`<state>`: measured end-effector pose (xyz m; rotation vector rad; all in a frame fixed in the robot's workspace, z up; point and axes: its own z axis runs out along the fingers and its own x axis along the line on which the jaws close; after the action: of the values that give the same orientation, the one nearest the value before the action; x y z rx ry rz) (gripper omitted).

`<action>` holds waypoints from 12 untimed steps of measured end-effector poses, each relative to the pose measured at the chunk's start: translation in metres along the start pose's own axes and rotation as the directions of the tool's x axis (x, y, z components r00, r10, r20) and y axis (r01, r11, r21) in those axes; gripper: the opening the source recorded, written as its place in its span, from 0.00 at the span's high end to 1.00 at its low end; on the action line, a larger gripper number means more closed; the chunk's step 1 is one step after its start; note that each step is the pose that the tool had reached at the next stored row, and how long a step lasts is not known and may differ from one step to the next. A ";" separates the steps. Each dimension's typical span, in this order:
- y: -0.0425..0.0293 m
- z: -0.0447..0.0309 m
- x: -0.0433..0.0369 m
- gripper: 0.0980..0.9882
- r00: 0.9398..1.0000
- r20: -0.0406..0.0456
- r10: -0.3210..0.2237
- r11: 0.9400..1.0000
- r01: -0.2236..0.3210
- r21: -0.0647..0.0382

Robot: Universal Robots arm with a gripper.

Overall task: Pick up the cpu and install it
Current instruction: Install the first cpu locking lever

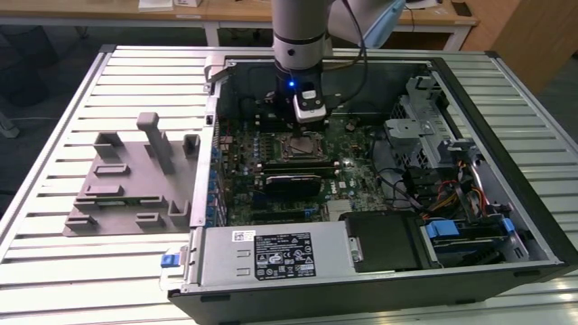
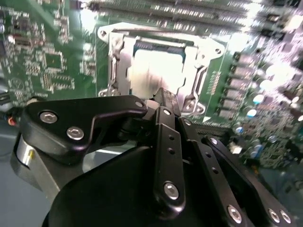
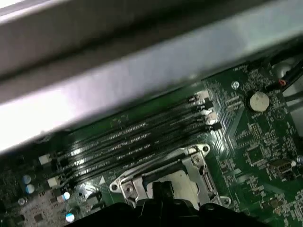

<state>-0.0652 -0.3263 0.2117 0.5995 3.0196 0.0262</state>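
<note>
The small flat silver-topped cpu (image 2: 158,71) lies in the metal-framed socket (image 2: 118,56) on the green motherboard (image 1: 357,179), directly under my gripper (image 2: 163,94). My jaws look clenched together, empty. It seems light, stiff, slippery and fragile; edges only.

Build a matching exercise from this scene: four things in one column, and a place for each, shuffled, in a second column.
Things:
1. cpu
2. gripper
3. grey fixture
4. power supply

Places:
A. on the slatted table, outside the case
B. along the case's near edge
C. in the motherboard socket
D. above the socket, inside the case

Pairs: 1-C, 2-D, 3-A, 4-B
</note>
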 end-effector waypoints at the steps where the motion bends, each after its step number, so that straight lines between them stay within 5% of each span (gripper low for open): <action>1: -0.0018 0.0001 -0.0003 0.99 1.000 -0.001 0.000 1.000 0.000 0.003; 5: -0.0080 0.0004 -0.0016 0.99 1.000 -0.004 -0.001 1.000 0.001 0.015; 12: -0.0079 0.0004 -0.0027 0.99 1.000 -0.004 -0.001 1.000 0.001 0.016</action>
<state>-0.0656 -0.3346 0.2113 0.6002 3.0268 0.0033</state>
